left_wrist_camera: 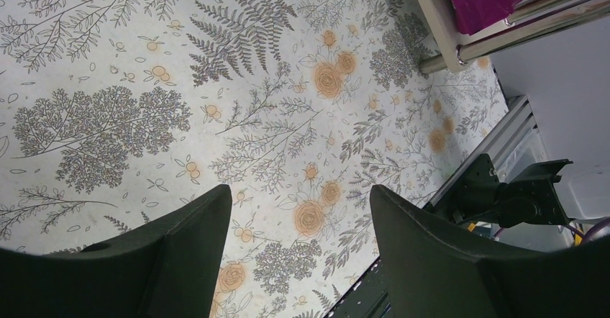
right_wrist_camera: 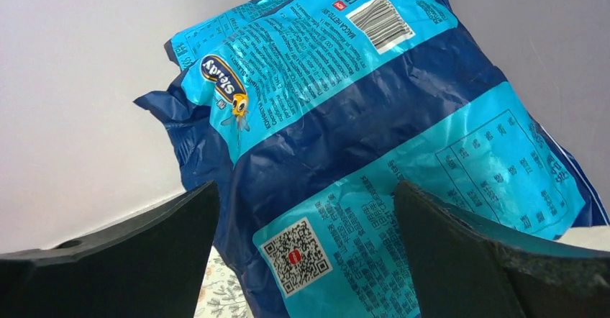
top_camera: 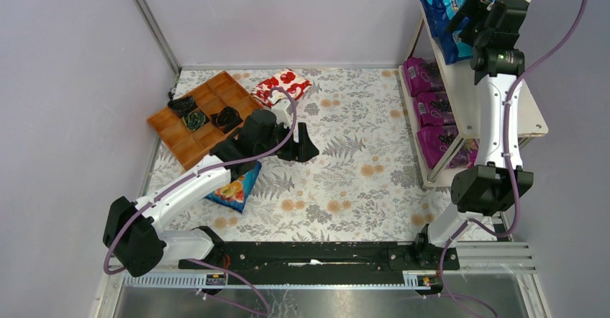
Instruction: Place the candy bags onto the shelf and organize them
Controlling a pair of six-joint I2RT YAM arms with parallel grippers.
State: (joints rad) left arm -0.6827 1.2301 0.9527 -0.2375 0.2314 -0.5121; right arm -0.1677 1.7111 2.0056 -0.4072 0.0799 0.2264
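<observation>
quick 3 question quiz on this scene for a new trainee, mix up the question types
1. True or false: the left end effector grips a purple bag.
2. The blue candy bag not yet shelved lies: A) on the table, partly under the left arm B) in the wooden tray C) atop the red packet.
3. What colour is the bag facing the open right end effector on the shelf's top tier?
Key: 1 false; 2 A; 3 blue.
</observation>
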